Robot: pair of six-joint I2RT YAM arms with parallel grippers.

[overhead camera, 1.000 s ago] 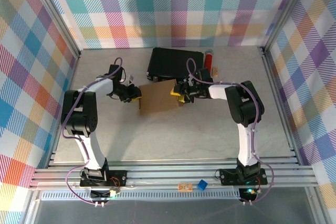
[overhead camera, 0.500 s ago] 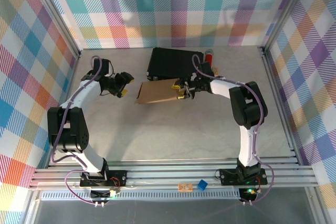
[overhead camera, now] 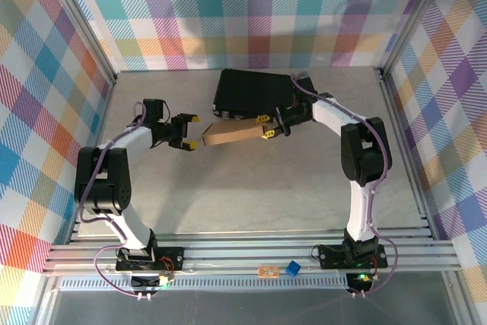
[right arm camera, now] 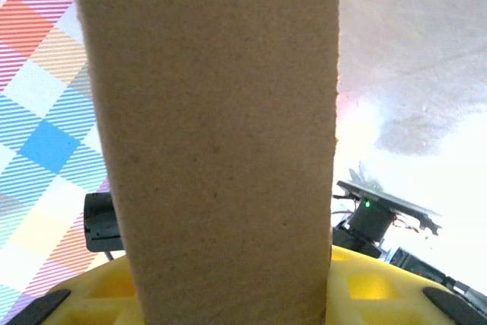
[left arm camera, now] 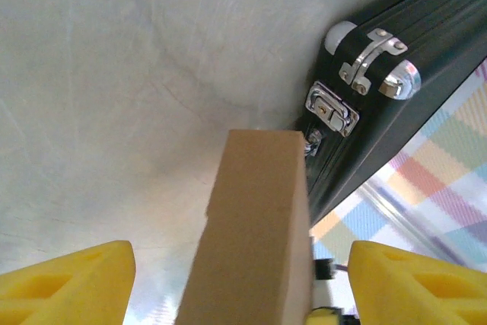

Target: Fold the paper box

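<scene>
Compared with a second earlier, the left gripper (overhead camera: 190,132) is standing off the paper box (overhead camera: 232,135) with its fingers spread, where it was closed on the box's left edge. The box is now showing as a narrower strip, shifted farther toward the black case (overhead camera: 255,90).

Top view: the right gripper (overhead camera: 266,127) is pinching the right end of the box, with a yellow fingertip on each face. The box is sitting just near of the case, over the far middle of the table (overhead camera: 228,203). Whether its lower edge is touching the table cannot be told. Its left end is lying just beside the spread left fingers.

Left wrist view: the left gripper (left arm camera: 242,287) is holding its yellow fingers (left arm camera: 68,283) wide apart. The box (left arm camera: 259,218) is running between them with a gap on either side. The case (left arm camera: 403,112), with its silver latch (left arm camera: 332,109), is lying beyond.

Right wrist view: the right gripper (right arm camera: 228,298) is clamping the box (right arm camera: 221,127), whose brown face is rising from between the yellow fingers (right arm camera: 373,287).
</scene>
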